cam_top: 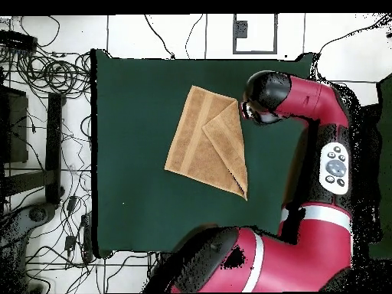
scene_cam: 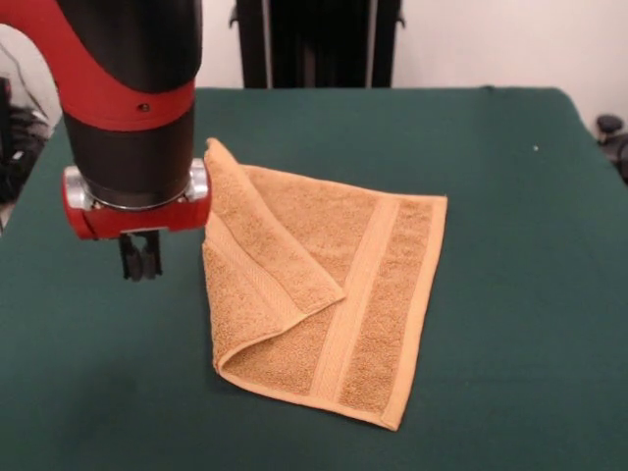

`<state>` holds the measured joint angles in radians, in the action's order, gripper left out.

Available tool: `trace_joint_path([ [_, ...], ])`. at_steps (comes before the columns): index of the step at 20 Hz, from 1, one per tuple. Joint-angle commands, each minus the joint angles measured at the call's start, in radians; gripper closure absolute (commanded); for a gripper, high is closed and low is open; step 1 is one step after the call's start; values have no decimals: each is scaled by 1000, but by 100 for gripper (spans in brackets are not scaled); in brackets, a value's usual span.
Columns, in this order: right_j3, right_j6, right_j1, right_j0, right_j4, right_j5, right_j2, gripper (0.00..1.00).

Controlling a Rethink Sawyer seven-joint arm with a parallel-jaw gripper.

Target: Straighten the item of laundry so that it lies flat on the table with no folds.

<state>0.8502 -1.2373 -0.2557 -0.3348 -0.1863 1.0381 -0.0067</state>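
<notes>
Lying just beside empty, closed fingers: folded-over towel on table.

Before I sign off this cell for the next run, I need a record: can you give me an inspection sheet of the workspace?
Surface: table, dark green cloth, bare around the towel.
Job's things: item of laundry, tan towel, not flat; one corner folded over onto it in a triangular flap.
Clutter: nothing seen on the table.
End effector: end effector hangs beside the towel's folded edge, holding nothing; it is shut.
Cables: cables tangled on the floor beside the table.
Surroundings: dark stand behind the table.
</notes>
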Motion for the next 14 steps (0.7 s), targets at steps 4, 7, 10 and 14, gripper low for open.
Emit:
trace_joint_path([
  [4,9,-90,-26,37,-81,-42,-28,100],
  [7,-17,-106,-13,42,-81,-26,-21,100],
  [10,-53,-95,11,50,-77,0,-4,100],
  [14,-65,-102,30,63,-59,-13,27,100],
])
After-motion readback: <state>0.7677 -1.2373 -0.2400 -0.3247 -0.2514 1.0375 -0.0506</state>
